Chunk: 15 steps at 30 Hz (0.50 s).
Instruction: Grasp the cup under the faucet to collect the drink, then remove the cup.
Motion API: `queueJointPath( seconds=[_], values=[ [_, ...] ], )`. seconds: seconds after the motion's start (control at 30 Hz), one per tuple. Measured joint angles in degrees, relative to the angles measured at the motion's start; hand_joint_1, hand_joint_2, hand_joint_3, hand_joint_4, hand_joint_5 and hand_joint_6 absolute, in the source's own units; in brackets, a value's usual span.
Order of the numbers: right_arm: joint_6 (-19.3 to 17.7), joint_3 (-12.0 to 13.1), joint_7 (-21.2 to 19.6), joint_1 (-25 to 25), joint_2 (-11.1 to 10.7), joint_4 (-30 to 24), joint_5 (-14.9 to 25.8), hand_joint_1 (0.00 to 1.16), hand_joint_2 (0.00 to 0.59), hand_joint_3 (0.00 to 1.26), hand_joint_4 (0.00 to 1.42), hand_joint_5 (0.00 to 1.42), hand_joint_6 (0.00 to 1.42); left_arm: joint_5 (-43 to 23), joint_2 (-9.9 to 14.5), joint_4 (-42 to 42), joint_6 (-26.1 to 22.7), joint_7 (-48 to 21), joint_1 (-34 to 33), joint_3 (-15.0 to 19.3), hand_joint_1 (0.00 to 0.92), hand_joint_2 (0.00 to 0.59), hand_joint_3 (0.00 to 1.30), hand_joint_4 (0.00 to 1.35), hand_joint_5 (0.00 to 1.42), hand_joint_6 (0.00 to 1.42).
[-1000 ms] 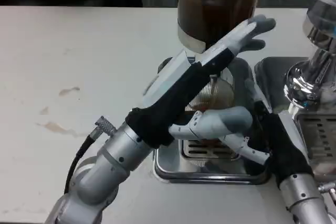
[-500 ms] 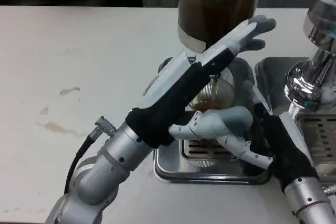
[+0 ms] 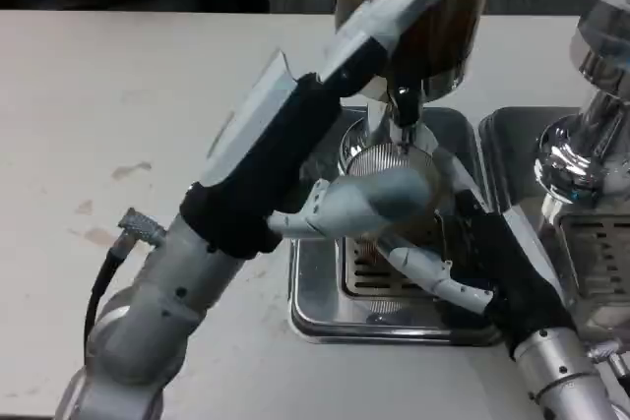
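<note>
White-and-grey fingers (image 3: pixel 418 268) of the right hand (image 3: pixel 463 243) wrap the near side of the cup (image 3: pixel 389 166), thumb part curled across its front; hand grips it. Cup is clear, ribbed, w/ a pale rim, standing upright on the slotted grate of the drip tray (image 3: pixel 325 317), directly under the faucet (image 3: pixel 402 105). Can't tell how much drink is in it.

Left hand (image 3: pixel 394 7) is raised at far centre, fingers straight and close together, lying against the front of the dispenser's dark drink tank (image 3: pixel 463 17), above the faucet. Whether fingertips press a lever or just touch the tank: can't tell, too blurred. It holds nothing.

Outward: right forearm (image 3: pixel 561 371) in black sleeve then silver runs off near-right corner. Left forearm (image 3: pixel 167 302), black sleeve then silver w/ a cable at the wrist, crosses diagonally from near left up to far centre, hiding the tray's left part.

Steel tray sits on the white table (image 3: pixel 118 95), centre-right. Brownish stains (image 3: pixel 128 172) mark the table to the left. Second chrome dispenser (image 3: pixel 591 135) w/ its own tray stands at the right edge.
</note>
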<state>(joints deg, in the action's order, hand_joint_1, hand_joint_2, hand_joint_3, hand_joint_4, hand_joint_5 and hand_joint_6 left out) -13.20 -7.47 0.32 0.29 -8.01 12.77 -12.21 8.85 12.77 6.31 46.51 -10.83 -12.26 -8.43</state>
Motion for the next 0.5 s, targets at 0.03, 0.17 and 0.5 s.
queueJointPath(
  seconds=[0.03, 0.17, 0.5],
  values=[
    [-0.03, 0.01, 0.03, -0.02, 0.0, 0.06, 0.06, 0.65, 0.207, 0.0, 0.0, 0.0, 0.0, -0.02, 0.12, -0.86, 0.04, 0.26, 0.73, 0.97, 0.0, 0.123, 0.06, 0.0, 0.02, 0.0],
    [-0.18, 0.05, 0.17, -0.31, -0.01, 0.4, 0.19, 0.66, 0.208, 0.0, 0.0, 0.0, 0.0, 0.18, 0.89, -2.91, 0.0, 2.19, 4.15, 5.09, 0.0, 0.125, 0.03, 0.0, 0.0, 0.0],
    [-0.6, -0.03, 0.16, -2.53, 0.94, 3.03, 0.21, 0.67, 0.202, 0.0, 0.0, 0.0, 0.0, 8.94, 3.72, 1.37, 0.17, 9.35, 16.58, 13.05, 0.0, 0.131, 0.0, 0.0, 0.0, 0.0]
  ],
)
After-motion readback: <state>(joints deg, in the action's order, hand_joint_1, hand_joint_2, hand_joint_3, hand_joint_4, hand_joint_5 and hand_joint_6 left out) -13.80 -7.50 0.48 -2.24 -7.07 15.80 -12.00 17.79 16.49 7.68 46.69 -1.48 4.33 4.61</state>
